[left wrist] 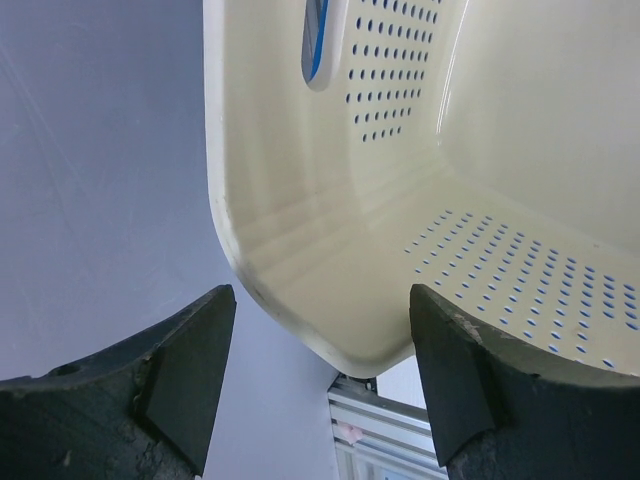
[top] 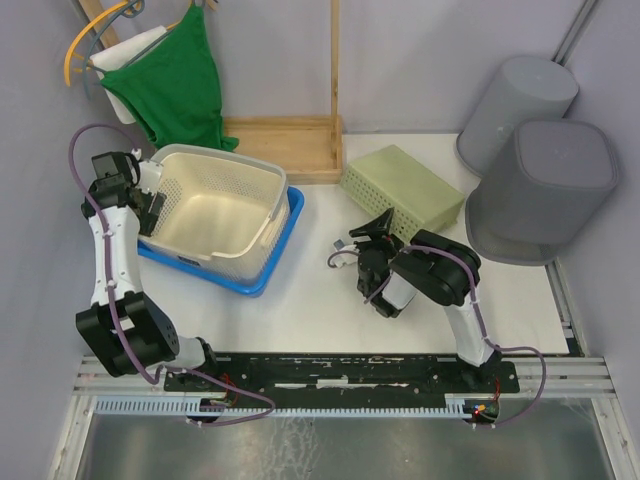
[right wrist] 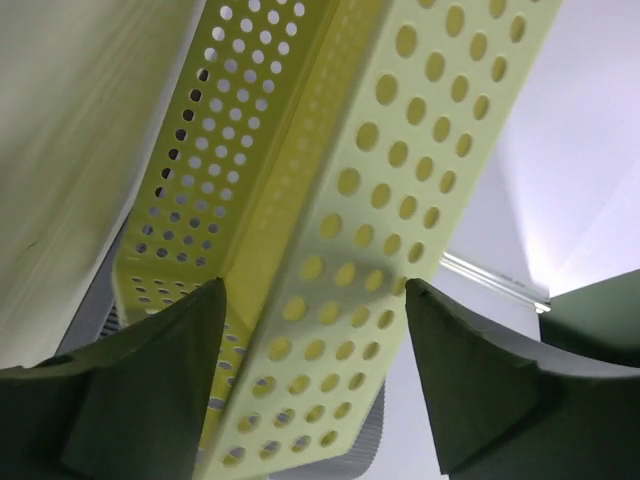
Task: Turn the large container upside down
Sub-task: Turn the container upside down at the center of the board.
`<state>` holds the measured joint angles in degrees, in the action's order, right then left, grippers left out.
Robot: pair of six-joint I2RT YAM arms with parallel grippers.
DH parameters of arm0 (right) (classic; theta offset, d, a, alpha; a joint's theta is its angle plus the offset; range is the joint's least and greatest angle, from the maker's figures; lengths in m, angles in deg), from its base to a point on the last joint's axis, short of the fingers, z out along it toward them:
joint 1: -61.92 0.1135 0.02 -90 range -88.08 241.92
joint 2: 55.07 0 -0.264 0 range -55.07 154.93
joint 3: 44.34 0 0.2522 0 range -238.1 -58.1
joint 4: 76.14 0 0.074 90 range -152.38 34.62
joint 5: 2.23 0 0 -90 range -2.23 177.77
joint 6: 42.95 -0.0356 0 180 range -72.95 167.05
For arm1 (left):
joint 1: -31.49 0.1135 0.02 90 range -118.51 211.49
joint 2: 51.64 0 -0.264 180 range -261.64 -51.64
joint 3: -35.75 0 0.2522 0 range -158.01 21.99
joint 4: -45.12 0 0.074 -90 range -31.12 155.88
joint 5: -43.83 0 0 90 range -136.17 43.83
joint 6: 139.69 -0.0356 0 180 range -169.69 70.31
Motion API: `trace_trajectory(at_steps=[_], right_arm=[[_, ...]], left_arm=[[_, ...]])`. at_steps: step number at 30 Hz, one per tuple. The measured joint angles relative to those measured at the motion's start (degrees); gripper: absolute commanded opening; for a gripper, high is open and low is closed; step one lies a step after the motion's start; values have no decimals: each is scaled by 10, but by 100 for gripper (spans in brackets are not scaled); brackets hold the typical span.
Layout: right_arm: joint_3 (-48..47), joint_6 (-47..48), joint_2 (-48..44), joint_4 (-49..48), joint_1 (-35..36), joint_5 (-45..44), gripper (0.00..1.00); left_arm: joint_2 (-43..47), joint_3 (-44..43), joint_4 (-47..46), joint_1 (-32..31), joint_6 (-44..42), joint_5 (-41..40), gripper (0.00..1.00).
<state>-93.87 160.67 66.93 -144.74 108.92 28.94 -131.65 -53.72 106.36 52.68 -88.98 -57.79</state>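
Note:
The large cream perforated container (top: 215,205) stands mouth up on a blue tray (top: 287,232) at the left of the table. My left gripper (top: 155,203) is open at the container's left rim. In the left wrist view the container's rounded corner (left wrist: 400,200) lies between the fingers of the left gripper (left wrist: 320,292), which do not touch it. My right gripper (top: 375,228) is open and empty at the near corner of a yellow-green perforated basket (top: 402,190). In the right wrist view that basket (right wrist: 350,200) fills the space ahead of the right gripper (right wrist: 315,285).
Two grey bins (top: 545,190) lie at the back right. A wooden rack (top: 290,145) with a green cloth (top: 175,85) on a hanger stands at the back left. The aluminium rail (top: 330,375) runs along the near edge.

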Motion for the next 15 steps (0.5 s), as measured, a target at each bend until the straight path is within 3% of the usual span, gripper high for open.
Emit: trace_trajectory(at_steps=[3, 5, 6, 8, 9, 11, 15], right_arm=[[-2, -45, -4, 35, 18, -29, 93], [-9, -97, -28, 113, 26, -49, 99], [-23, -141, -51, 200, 32, -59, 100], [-91, -286, -100, 470, 45, -43, 100], [-150, -372, -114, 629, 53, -10, 100], [-255, -501, -125, 837, 65, 53, 100], [-367, -657, -186, 1071, 84, 149, 100]], left_arm=[[6, 9, 0, 0, 0, 0, 77], [7, 14, 0, 0, 0, 0, 77], [7, 16, 0, 0, 0, 0, 78], [7, 20, 0, 0, 0, -2, 78], [8, 20, 0, 0, 0, -2, 78], [8, 20, 0, 0, 0, -2, 78], [8, 20, 0, 0, 0, -2, 78]])
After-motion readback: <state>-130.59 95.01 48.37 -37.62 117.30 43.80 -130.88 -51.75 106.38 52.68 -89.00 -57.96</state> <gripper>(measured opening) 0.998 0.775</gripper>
